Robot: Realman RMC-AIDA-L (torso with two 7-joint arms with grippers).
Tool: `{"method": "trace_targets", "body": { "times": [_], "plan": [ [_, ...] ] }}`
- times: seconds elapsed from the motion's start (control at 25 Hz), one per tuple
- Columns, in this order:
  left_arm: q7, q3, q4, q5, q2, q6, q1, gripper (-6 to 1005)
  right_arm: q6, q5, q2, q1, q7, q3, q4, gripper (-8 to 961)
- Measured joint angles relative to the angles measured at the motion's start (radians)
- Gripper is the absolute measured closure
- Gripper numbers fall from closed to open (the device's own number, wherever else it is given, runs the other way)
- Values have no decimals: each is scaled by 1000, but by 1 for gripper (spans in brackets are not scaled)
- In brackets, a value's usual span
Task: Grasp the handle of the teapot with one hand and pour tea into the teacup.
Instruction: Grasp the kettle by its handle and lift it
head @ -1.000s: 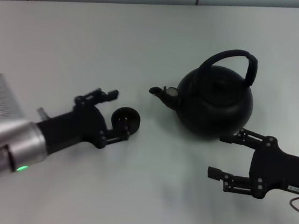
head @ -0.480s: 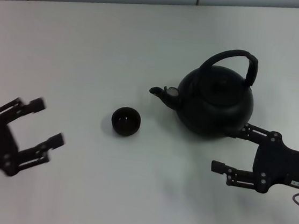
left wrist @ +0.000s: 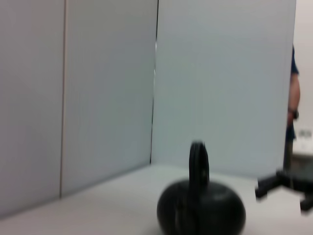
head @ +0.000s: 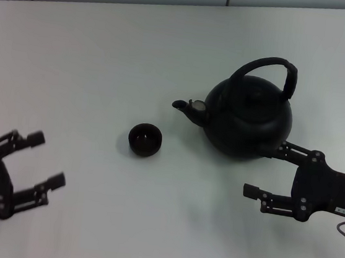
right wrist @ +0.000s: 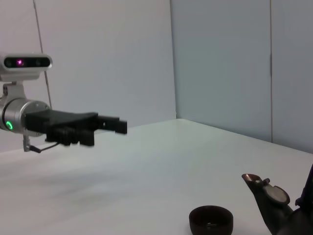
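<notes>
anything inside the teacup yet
The teacup stands on the table left of the teapot spout. Its inside looks dark with no clear liquid, but black cup and shadow hide the bottom, so a little tea cannot be ruled out.

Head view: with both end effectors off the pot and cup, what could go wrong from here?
1. The open right end effector sits low beside the round matte-black teapot, well below its arched black handle; rising carelessly could shove the pot.
2. The small black teacup stands off the curved spout, so pouring may miss it.
</notes>
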Motion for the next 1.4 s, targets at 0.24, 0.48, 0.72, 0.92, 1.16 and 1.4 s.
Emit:
{"method": "trace_targets", "body": {
  "times": [0.24, 0.48, 0.72, 0.92, 1.16, 1.4],
  "plan": [
    [11, 13, 49, 75, -2, -90, 24, 187, 1, 0, 0, -2, 0, 0, 0, 136],
    [12, 13, 50, 84, -3, -98, 23, 187, 1, 0, 0, -5, 0, 0, -2, 136],
    [13, 8, 51, 82, -6, -97, 21, 186, 0, 0, 2, -9, -18, 0, -1, 136],
    [13, 6, 50, 79, -10, -96, 20, 187, -7, 16, 8, -14, -69, 91, 77, 137],
    [10, 5, 43, 77, -10, -95, 21, 187, 10, 224, 8, -53, -404, 366, 461, 137],
    [7, 5, 41, 77, -10, -94, 20, 187, 75, 329, 10, -74, -732, 525, 756, 137]
  ]
}}
